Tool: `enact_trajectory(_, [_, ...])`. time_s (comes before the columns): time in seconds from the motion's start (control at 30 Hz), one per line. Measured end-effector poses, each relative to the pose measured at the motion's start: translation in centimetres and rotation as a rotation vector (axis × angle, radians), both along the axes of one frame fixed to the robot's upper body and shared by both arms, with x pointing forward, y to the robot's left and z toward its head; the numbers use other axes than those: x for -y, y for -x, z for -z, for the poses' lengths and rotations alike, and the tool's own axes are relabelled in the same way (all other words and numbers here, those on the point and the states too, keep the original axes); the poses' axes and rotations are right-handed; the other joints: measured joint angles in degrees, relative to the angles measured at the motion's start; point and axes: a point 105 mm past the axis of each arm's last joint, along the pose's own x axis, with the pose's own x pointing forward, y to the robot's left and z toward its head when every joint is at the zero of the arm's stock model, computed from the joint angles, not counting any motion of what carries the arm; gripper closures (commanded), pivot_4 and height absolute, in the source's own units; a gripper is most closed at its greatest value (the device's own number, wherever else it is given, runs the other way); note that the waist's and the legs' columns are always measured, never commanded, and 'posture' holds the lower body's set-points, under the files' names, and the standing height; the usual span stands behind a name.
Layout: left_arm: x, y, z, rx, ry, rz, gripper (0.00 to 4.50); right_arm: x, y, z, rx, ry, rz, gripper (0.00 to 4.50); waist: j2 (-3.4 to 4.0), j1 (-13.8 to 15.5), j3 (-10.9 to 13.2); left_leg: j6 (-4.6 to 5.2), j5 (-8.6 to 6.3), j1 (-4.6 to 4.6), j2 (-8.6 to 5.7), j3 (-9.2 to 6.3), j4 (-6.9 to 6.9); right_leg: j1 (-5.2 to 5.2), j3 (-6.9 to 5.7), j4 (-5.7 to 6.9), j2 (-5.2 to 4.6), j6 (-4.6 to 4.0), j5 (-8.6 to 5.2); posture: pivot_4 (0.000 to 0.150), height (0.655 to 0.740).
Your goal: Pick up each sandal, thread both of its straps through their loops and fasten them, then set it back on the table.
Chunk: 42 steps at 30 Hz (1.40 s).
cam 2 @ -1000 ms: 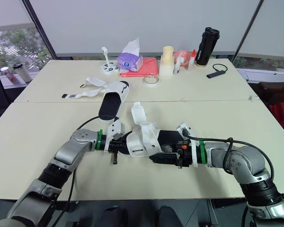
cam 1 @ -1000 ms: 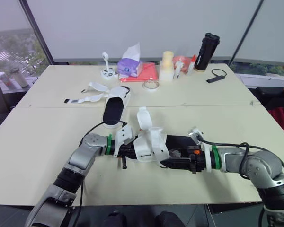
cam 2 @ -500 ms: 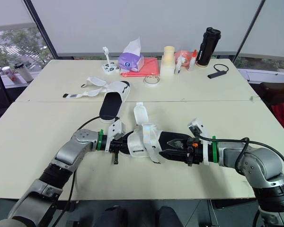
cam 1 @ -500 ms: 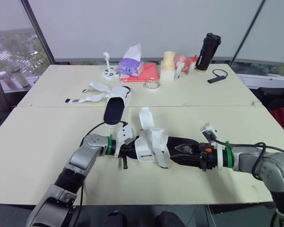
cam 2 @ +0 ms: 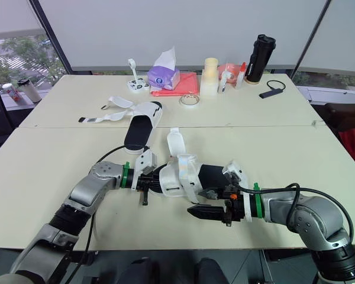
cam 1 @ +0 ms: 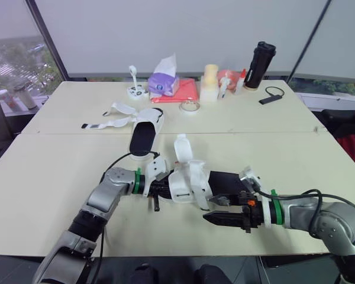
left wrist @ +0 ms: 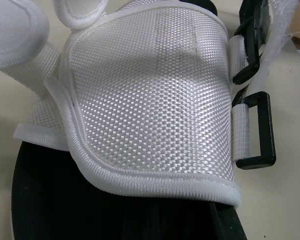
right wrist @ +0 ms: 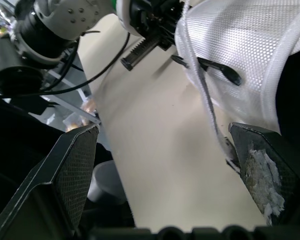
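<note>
- The right gripper (cam 1: 210, 217) is spread wide and holds nothing; it sits low over the table (cam 1: 59, 177), just beside the near side of the sandal (cam 1: 192, 184), with its tips pointing toward the other arm
- The left gripper (cam 1: 157, 187) is against one end of the sandal; I cannot tell whether it is clamped there
- The sandal lies between the two arms near the table's front edge; a broad white band arches over it; one strap (cam 1: 180, 148) stands up loose on the far side; two black loops (left wrist: 252, 132) on its side look empty
- The step in hand seems to be fetching a strap for threading; it would go best to pinch the other strap, which hangs over the near side, near its free tip, flat between the pads, so the end stays stiff enough to feed through a loop; the left arm should keep the sandal steady and the loops turned toward the right arm
- The second sandal (cam 1: 144, 136) lies further back, with its straps spread open
</note>
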Motion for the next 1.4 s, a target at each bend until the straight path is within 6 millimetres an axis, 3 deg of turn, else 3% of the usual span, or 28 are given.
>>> enact_trajectory(0.2, [0.0,0.0,0.0,0.0,-0.001,0.0,4.5,-1.3,-0.2,0.0,0.005,-0.03,-0.022,0.09,0.0,-0.03,0.0,0.0,0.0,0.0,0.0,0.0,0.0,0.0,0.0,0.0,0.0,0.0,0.0,0.15,0.74])
enact_trajectory(0.23, [0.0,0.0,0.0,0.0,0.0,0.0,4.5,-1.6,-0.3,0.0,0.006,-0.036,-0.027,0.32,0.0,-0.01,0.0,0.0,0.0,0.0,0.0,0.0,0.0,0.0,0.0,0.01,0.0,0.0,0.0,0.15,0.74])
enact_trajectory(0.3, [0.0,0.0,0.0,0.0,0.0,0.0,4.5,-2.0,-0.5,0.0,0.009,-0.042,-0.024,0.88,0.0,-0.02,0.0,0.0,0.0,0.0,0.0,0.0,0.0,0.0,0.0,0.0,0.0,0.0,0.0,0.15,0.74])
enact_trajectory(0.53, [0.0,0.1,0.0,0.001,0.001,-0.003,4.5,-2.4,-1.3,1.4,-0.01,-0.008,0.028,4.43,0.01,-0.01,0.0,0.0,0.0,0.0,0.0,0.0,0.0,-0.01,0.0,0.01,-0.01,0.0,0.0,0.15,0.74])
enact_trajectory(0.9, [0.0,0.0,0.0,0.004,0.0,-0.005,4.5,-2.1,-1.8,1.2,0.001,0.009,0.036,4.47,0.01,-0.04,0.0,0.0,0.0,0.0,0.01,-0.01,0.0,-0.01,-0.01,0.01,0.0,0.0,0.0,0.15,0.74])
enact_trajectory(1.0, [0.0,0.0,0.0,0.004,0.002,-0.007,4.5,-2.1,-1.6,0.3,-0.012,-0.04,0.013,4.47,0.01,-0.01,0.0,0.0,0.0,0.0,0.0,0.0,0.0,0.0,-0.01,0.01,-0.01,0.0,0.0,0.15,0.74])
enact_trajectory(1.07, [0.0,0.0,0.0,0.003,0.001,-0.01,4.5,-2.5,-1.9,-1.6,-0.003,-0.113,-0.007,4.47,0.01,-0.05,0.0,0.0,0.0,0.01,0.0,-0.01,0.0,0.0,-0.01,0.03,-0.01,0.0,0.0,0.15,0.74])
enact_trajectory(1.17, [0.0,0.0,0.1,0.002,0.001,-0.013,4.5,-3.0,-4.2,-7.0,0.084,-0.284,0.014,4.47,0.02,-0.14,-0.01,0.0,0.0,0.11,0.02,0.01,0.01,0.06,0.0,0.07,-0.02,0.0,0.01,0.15,0.74])
enact_trajectory(1.23, [0.1,0.0,0.1,0.001,0.006,-0.01,4.5,-3.1,-5.6,-8.7,0.105,-0.329,0.05,4.47,0.0,0.1,-0.02,0.0,0.0,0.08,0.01,-0.05,0.0,0.08,-0.01,0.02,-0.03,0.0,0.01,0.15,0.74])
enact_trajectory(1.4, [0.2,0.0,0.0,0.004,0.008,-0.008,4.5,-2.5,-7.7,-6.2,-0.003,-0.291,0.139,4.47,0.01,0.09,-0.03,0.0,0.0,-0.08,-0.03,0.05,-0.01,-0.07,-0.01,0.0,-0.12,0.0,0.01,0.15,0.74])
